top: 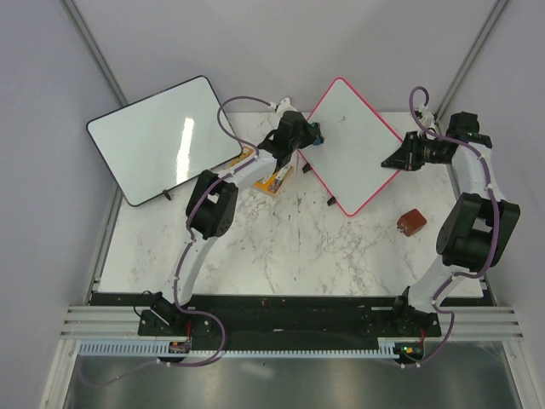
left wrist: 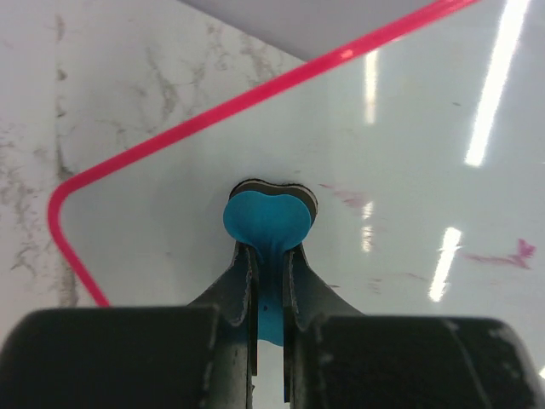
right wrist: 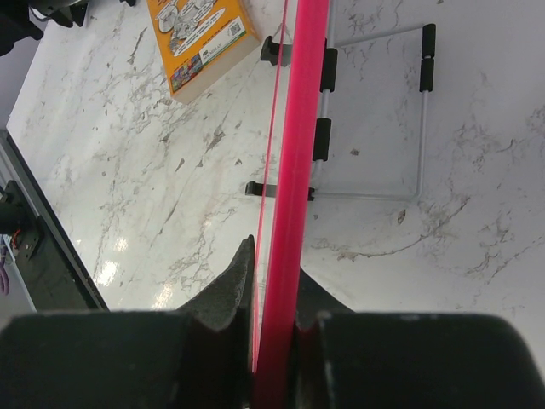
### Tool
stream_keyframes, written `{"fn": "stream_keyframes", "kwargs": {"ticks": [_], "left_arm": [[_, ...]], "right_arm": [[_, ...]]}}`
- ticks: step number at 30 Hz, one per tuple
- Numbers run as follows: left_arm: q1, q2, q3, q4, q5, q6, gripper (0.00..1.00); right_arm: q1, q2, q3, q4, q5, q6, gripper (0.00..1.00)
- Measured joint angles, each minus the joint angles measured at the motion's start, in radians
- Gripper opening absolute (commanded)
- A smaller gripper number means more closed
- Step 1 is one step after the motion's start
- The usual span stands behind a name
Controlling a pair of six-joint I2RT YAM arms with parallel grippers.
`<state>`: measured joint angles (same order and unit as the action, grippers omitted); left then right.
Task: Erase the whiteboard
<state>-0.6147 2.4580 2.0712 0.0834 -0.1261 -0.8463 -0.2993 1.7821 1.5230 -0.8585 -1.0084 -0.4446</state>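
Observation:
The pink-framed whiteboard [top: 349,145] stands tilted on its wire stand at the back middle of the table. My left gripper [top: 312,136] is shut on a blue eraser [left wrist: 266,223] and presses it against the board's face near the left corner. Faint red marks [left wrist: 502,256] remain on the board to the right of the eraser. My right gripper [top: 393,159] is shut on the board's pink frame [right wrist: 294,196] at its right edge, seen edge-on in the right wrist view.
A larger black-framed whiteboard [top: 162,136] leans at the back left. An orange box [top: 277,181] lies under the left arm, also in the right wrist view [right wrist: 200,38]. A brown object [top: 411,222] lies at the right. The board's wire stand [right wrist: 375,111] rests on the marble.

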Motion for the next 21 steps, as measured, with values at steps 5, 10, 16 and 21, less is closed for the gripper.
{"fn": "stream_keyframes", "kwargs": {"ticks": [5,10,16,21], "left_arm": [[0.017,0.0,-0.016,-0.046,-0.006,-0.02,0.02],[-0.006,0.014,0.047,-0.098,-0.031,0.034,0.02],[-0.085,0.018,0.159,-0.113,-0.039,0.124,0.02],[-0.135,0.018,0.244,-0.111,-0.038,0.146,0.02]], "right_arm": [[0.001,-0.001,0.001,0.0,0.0,0.0,0.0],[0.001,-0.001,0.001,-0.005,0.0,0.0,0.0],[0.001,-0.002,0.001,-0.01,0.001,-0.001,0.0],[0.001,-0.003,0.001,-0.011,-0.004,-0.025,0.0]]}}
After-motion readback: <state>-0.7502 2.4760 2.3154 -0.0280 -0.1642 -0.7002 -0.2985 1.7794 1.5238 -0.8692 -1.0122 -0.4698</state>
